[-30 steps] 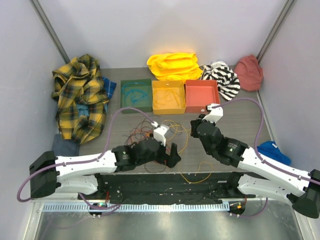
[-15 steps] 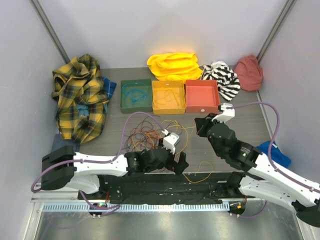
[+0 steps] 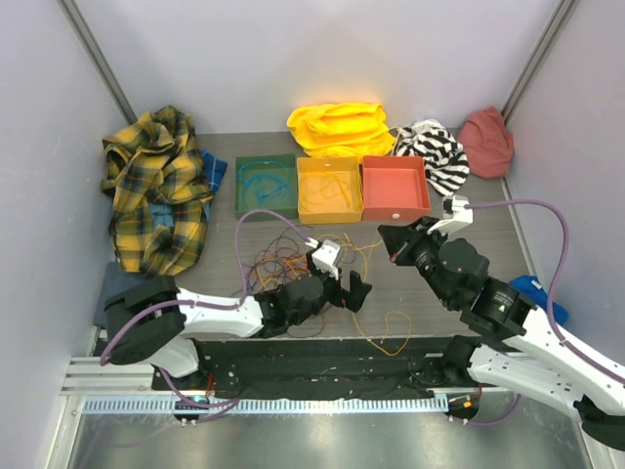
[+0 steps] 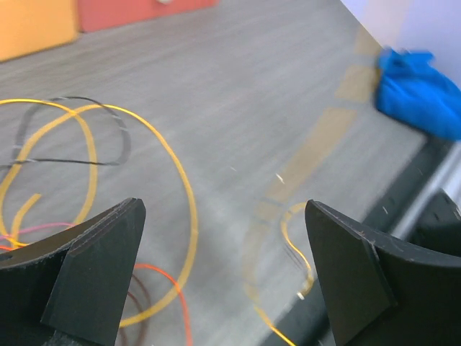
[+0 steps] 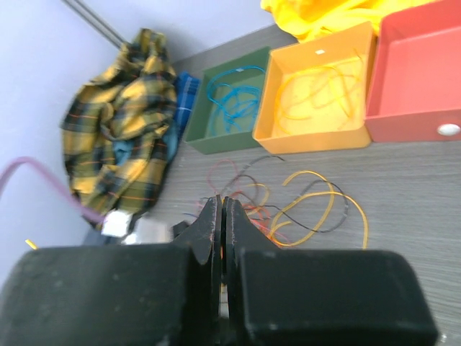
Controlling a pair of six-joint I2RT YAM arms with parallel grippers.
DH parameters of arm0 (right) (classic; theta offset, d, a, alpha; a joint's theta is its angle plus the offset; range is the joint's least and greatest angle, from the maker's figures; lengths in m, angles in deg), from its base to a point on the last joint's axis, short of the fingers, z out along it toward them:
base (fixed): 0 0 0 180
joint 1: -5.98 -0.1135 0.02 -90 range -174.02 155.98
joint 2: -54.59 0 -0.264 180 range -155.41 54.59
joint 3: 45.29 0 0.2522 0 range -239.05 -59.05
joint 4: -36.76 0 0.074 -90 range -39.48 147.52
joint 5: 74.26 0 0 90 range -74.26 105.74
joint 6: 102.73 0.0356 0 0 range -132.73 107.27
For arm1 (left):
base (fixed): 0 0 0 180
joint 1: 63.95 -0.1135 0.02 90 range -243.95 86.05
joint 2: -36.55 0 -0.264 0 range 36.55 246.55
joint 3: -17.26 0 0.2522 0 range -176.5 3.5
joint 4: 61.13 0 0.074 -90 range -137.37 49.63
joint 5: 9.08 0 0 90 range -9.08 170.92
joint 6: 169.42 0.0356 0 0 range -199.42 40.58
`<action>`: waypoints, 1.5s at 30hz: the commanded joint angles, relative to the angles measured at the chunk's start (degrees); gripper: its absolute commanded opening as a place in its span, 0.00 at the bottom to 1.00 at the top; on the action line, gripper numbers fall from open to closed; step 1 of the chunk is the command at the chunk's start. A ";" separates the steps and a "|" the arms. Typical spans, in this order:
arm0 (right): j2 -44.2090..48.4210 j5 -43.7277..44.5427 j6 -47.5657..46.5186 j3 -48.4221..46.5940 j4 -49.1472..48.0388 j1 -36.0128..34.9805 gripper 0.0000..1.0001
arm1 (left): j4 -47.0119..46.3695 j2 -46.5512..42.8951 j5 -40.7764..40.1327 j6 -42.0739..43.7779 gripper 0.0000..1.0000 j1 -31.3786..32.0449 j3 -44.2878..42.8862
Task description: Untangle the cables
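Grey wood-grain laminate forms the table [image 3: 469, 210], and the cables [image 3: 283, 262] lie on it just ahead of the three trays – a loose nest of thin, wiry loops in yellow-orange, red and dark strands. The bunch sits left of centre, between the green tray [image 3: 265, 216] and the left arm's wrist. One stray yellow-orange loop [image 3: 391, 327] curls apart from the rest, near the table's near edge.

The left gripper [image 3: 354, 290] has its matte black, wedge-shaped fingers [image 4: 101, 267] spread wide. From its wrist camera, glossy yellow curves and a thin black strand lie on the laminate beyond them, with a red strand low at the left; whether any wire touches the fingers cannot be told. A rumpled blue cloth [image 4: 418, 90] shows at the upper right of that view.

The right gripper [image 3: 391, 244] has its blocky black fingers [image 5: 209, 223] pressed flat together, pointing toward the tangle from the right.

The trays are box-like with upright walls: the green one holds a teal coil, the orange tray [image 5: 310, 140] holds yellow wire loops, and the red tray [image 5: 410, 126] has a small round white spot on its front wall.

Soft fabrics ring the back – a yellow plaid shirt [image 3: 156, 191], a bright yellow cloth [image 3: 340, 127], a black-and-white striped cloth [image 3: 435, 151] and a dusty red cloth [image 3: 486, 142].
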 commanded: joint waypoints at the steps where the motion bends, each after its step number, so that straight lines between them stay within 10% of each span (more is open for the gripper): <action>1: 1.80 -2.87 1.18 -4.99 -0.67 0.08 0.01 | -8.81 1.35 -1.01 -3.32 0.97 -3.24 0.81; 13: 1.45 -4.11 -1.28 -11.33 -0.58 0.08 0.01 | -15.31 5.14 8.91 -8.16 0.81 -3.68 1.34; 23: 4.00 -1.21 -3.65 -14.23 1.35 0.08 0.01 | -12.34 -0.82 6.55 -8.08 0.00 -4.65 3.80; 32: 7.78 1.25 -2.17 -7.65 4.96 0.08 0.18 | 34.37 -13.05 9.97 -3.34 0.00 -15.36 -25.14; 40: 7.78 1.43 -1.02 -3.16 5.13 0.08 0.54 | 48.22 -4.19 13.74 0.37 0.00 -24.77 -50.14; 45: 7.78 1.60 -1.46 -3.07 6.80 0.08 0.61 | 50.15 1.87 16.92 -1.13 0.00 -29.16 -57.96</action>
